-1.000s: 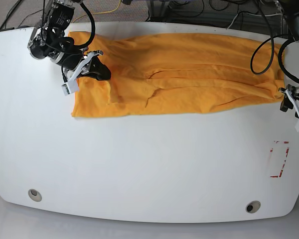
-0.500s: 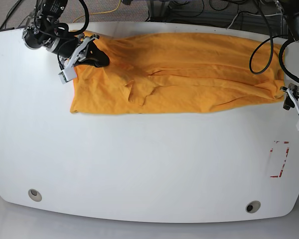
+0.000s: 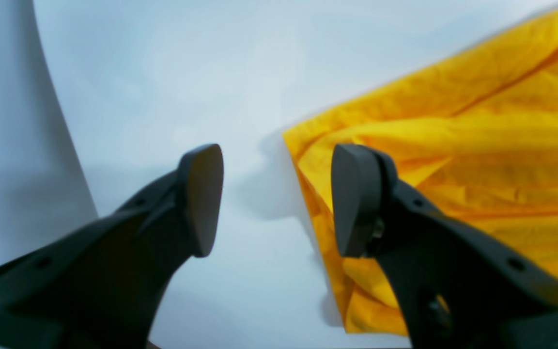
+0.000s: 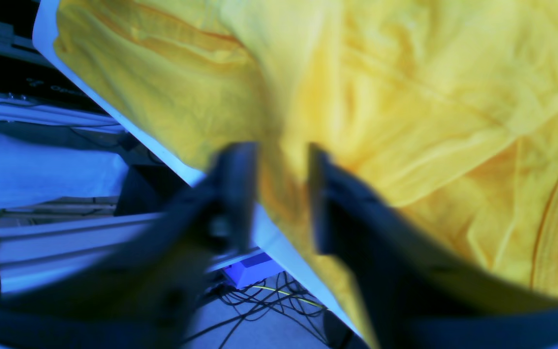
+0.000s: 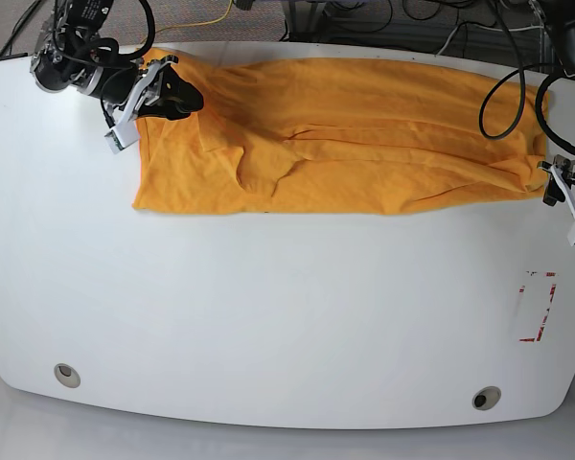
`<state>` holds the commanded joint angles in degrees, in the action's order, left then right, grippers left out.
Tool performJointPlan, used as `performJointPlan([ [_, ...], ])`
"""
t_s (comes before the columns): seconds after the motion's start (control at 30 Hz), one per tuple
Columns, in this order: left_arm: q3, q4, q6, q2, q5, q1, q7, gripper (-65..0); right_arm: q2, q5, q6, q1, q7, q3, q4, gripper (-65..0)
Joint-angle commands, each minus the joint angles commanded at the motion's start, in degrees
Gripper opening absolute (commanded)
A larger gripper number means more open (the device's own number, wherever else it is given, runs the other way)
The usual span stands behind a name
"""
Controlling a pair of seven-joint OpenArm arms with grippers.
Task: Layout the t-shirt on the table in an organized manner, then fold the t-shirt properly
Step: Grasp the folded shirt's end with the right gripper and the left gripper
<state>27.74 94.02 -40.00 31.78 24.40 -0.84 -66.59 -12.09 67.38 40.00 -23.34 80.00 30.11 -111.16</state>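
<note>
Far-left corner of the surface (image 5: 268,316): the right hand (image 5: 153,91) sits on the shirt (image 5: 364,134) at its far-left corner; in the right wrist view its fingers (image 4: 240,194) stand a narrow gap apart with orange cloth bunched between them, so it appears to pinch a fold, though blur prevents certainty. Centre: the shirt lies along the far edge, long axis running left to right, creased through the middle. Right edge: the left hand (image 5: 567,196) hovers just beside the shirt's near-right corner, fingers (image 3: 201,198) spread wide and holding nothing; one finger overlaps the hem, the other is over bare surface. The cloth lies toward the left of this hand, so spreading likely turns on both ends pulling apart along that axis.
</note>
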Motion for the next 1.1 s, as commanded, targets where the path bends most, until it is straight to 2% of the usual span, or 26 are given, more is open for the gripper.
performJointPlan([
  [0.1, 0.0, 0.1, 0.0, 0.0, 0.0, 0.1, 0.0, -31.8, -0.1, 0.1, 0.0, 0.0, 0.0, 0.0, -0.2, -17.1],
  [0.2, 0.0, 0.3, 0.0, 0.0, 0.1, 0.2, -0.1, -31.8, 0.2, 0.1, 0.0, 0.4, 0.0, 0.2, -0.2, -13.3],
  [0.33, 0.0, 0.7, 0.0, -0.5, 0.8, 2.8, -0.1, -31.8, 2.2, 0.1, 0.0, 3.6, 0.0, 0.2, 0.0, -13.2],
  [0.43, 0.1, 1.1, 0.0, -3.2, 2.5, 4.9, -0.1, -31.8, 4.2, -0.4, 0.0, 6.3, -0.2, 0.0, 0.9, -13.2],
  [0.63, 0.4, 2.1, 0.0, -7.1, 2.5, 9.1, 0.6, -33.1, 7.1, -2.0, 0.0, 10.5, -0.2, 0.0, 6.2, -14.1],
  [0.73, 0.1, 1.9, 0.0, -8.6, 0.3, 10.6, 2.7, -38.5, 7.2, -5.4, 0.0, 11.4, -0.2, 0.0, 8.4, -19.7],
  [0.87, 0.0, 1.1, 0.0, -11.3, -3.9, 12.5, 5.5, -43.6, 6.9, -8.1, 0.0, 11.4, -0.3, 0.2, 11.3, -33.9],
  [1.0, 0.0, -0.4, 0.0, -12.0, -5.8, 12.7, 5.6, -44.7, 5.0, -8.8, 0.0, 11.2, -0.3, 0.2, 14.2, -48.4],
  [1.1, 0.0, -2.8, 0.0, -12.0, -5.8, 12.6, 5.6, -44.9, 2.9, -8.8, 0.0, 11.1, -2.1, 0.0, 17.1, -50.1],
])
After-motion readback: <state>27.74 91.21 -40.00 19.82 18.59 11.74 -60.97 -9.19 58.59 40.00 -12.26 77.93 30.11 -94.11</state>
